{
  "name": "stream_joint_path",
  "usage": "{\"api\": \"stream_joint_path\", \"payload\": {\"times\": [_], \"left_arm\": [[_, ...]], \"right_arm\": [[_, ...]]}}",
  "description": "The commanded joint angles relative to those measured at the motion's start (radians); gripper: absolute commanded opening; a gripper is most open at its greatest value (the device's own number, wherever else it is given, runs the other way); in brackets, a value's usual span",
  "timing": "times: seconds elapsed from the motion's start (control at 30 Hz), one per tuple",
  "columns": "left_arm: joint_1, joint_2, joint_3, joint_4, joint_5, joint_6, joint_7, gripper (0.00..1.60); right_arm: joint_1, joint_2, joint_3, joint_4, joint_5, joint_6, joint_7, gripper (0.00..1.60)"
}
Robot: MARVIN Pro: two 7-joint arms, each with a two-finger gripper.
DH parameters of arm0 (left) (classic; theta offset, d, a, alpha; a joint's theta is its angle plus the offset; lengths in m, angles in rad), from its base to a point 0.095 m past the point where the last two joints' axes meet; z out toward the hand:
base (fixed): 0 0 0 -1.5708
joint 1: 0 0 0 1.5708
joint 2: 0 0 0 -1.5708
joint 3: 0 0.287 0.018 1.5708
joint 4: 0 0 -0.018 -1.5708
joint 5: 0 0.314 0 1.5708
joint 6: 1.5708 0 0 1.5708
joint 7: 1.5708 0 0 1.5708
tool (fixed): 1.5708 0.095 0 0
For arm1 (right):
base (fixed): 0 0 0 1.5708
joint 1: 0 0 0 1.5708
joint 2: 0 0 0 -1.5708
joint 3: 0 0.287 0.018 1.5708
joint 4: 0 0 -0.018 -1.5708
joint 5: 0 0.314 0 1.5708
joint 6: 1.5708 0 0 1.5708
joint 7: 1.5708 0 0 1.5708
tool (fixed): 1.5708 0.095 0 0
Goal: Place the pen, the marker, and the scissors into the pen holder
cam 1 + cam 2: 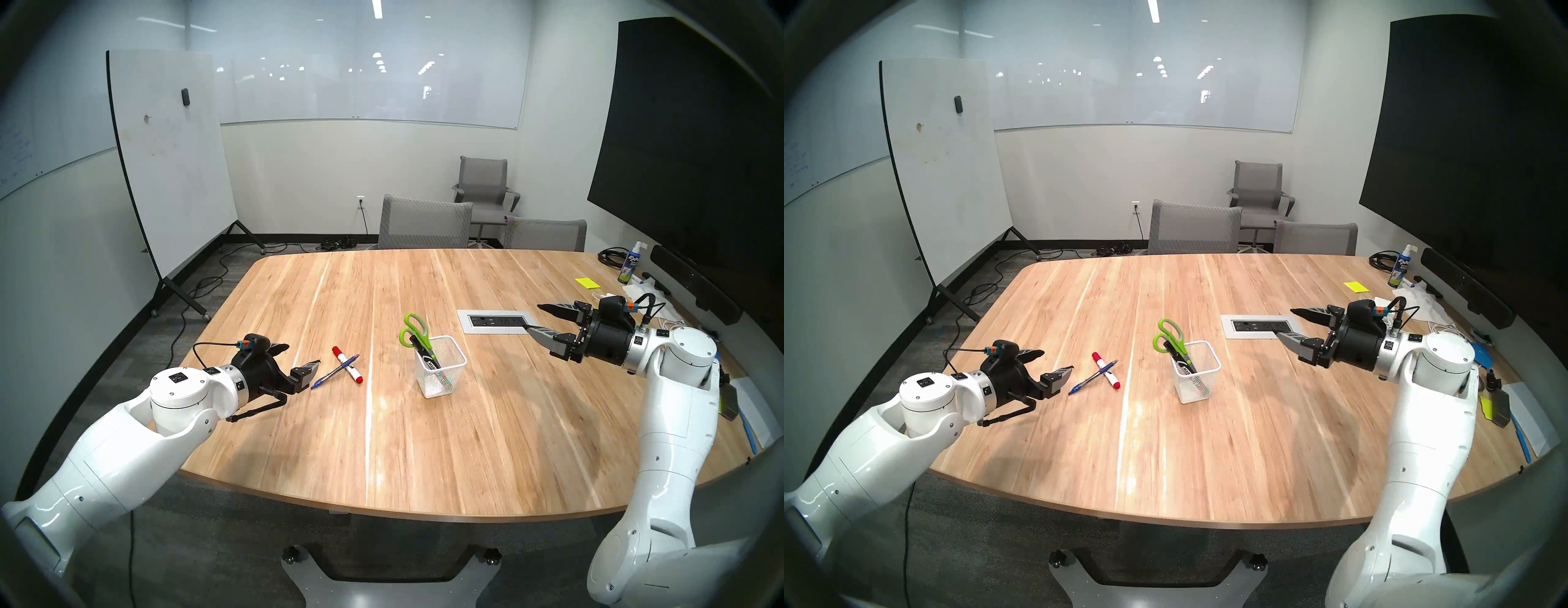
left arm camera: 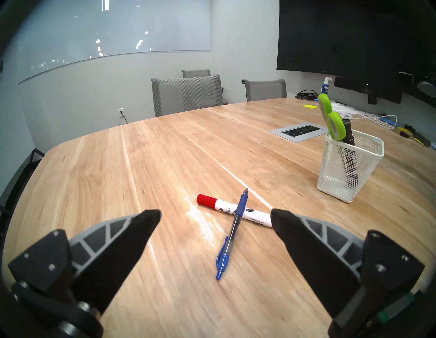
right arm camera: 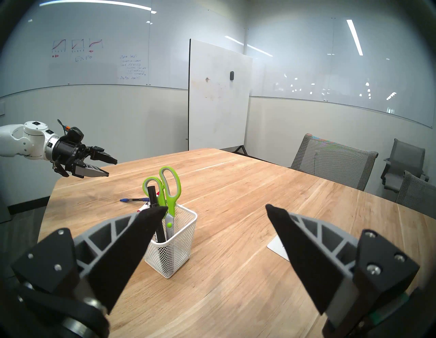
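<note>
Your left gripper [image 2: 215, 218], jaws spread and empty, hovers just short of the blue pen [image 2: 232, 232] lying crossed over the red-capped marker [image 2: 233, 210] on the table [image 1: 424, 446], while scissors [image 1: 413, 333] and black marker [image 1: 428, 356] stand in the pen holder [image 1: 441, 369] and your right gripper [image 1: 535, 319] hangs wide apart, holding nothing.

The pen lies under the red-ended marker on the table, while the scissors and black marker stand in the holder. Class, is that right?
Not quite. The pen lies on top of the red-ended marker, crossing it, as the left wrist view shows. The rest holds: both lie on the table, and the scissors and black marker stand in the holder.
</note>
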Motion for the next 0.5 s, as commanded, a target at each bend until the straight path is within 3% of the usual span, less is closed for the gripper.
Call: {"api": "stream_joint_path", "payload": {"times": [0.0, 0.47], "left_arm": [[-0.068, -0.008, 0.001, 0.020, 0.010, 0.025, -0.009, 1.60], [-0.158, -0.068, 0.054, 0.121, 0.040, 0.070, -0.064, 1.60]], "right_arm": [[0.015, 0.001, -0.003, -0.018, 0.006, 0.000, -0.001, 1.60], [0.016, 0.001, -0.002, -0.018, 0.006, 0.000, -0.001, 1.60]]}}
